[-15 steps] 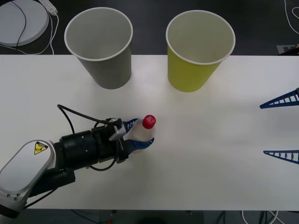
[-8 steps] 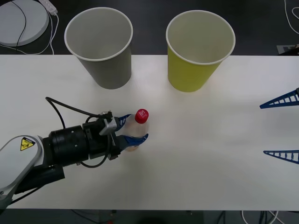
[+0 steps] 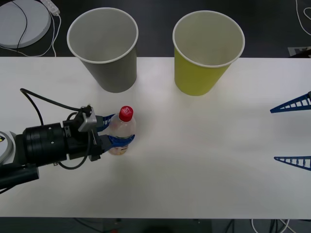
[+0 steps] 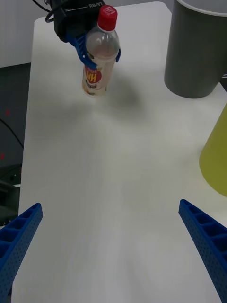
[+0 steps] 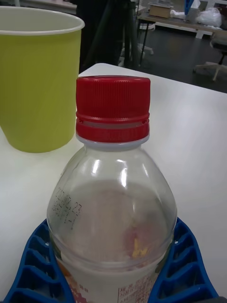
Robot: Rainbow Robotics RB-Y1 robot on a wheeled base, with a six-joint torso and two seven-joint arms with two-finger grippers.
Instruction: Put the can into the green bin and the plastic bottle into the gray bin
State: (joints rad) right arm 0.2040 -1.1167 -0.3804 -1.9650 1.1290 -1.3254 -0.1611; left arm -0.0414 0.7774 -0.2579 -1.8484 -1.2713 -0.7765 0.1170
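Observation:
The plastic bottle (image 3: 121, 132), clear with a red cap (image 3: 126, 113), stands upright in my left gripper (image 3: 121, 128), which is shut on its body. It is in front of the gray bin (image 3: 104, 48) and appears to hang just above the table. The green bin (image 3: 208, 51) stands to the right of the gray one. In the right wrist view the bottle (image 4: 99, 52) sits between blue fingers (image 4: 79, 46), near the gray bin (image 4: 194, 52). The left wrist view shows the bottle (image 5: 113, 213) close up, with the green bin (image 5: 38, 85) behind. My right gripper (image 3: 291, 133) is open at the table's right edge. The can is out of view.
The white table (image 3: 204, 160) stretches bare between the two arms. Beyond its far left corner lies a white round disc (image 3: 22, 22) with cables. Both bins stand at the table's far edge.
My left arm has drawn back to the left with the bottle in its grip, carrying it from the table's middle to a spot in front of the gray bin. The right gripper has not moved.

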